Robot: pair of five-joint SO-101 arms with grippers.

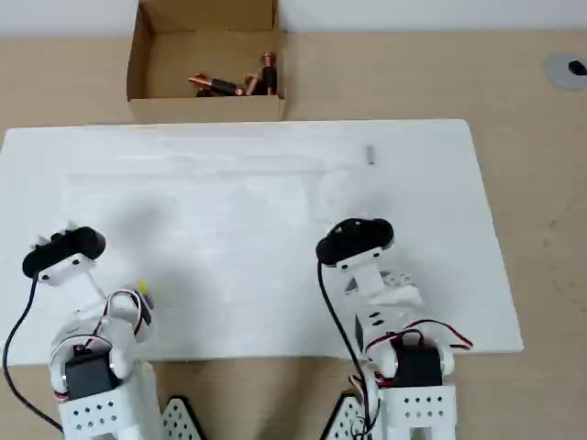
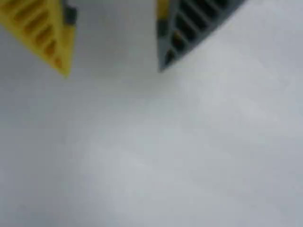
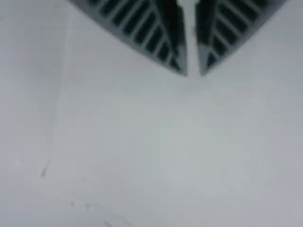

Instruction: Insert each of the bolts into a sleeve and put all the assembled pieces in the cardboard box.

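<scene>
Pieces point(image 1: 234, 85), copper and black, lie inside box point(image 1: 206, 108) at far side of table point(image 1: 532, 165). Small grey bit point(image 1: 371, 154) on white mat point(image 1: 229, 202), near its far edge. Left end effector point(image 2: 113, 68) just above mat, fingers spread, empty. Right end effector point(image 3: 193, 72) above mat, fingers nearly together, gripping nothing.

Bright, even light from overhead falls on the white mat point(image 1: 275, 275), with a pale sheen across its far half, faint soft-edged shadows on its near half, and mild shade inside the cardboard box point(image 1: 139, 64); both wrist views are evenly lit.
</scene>
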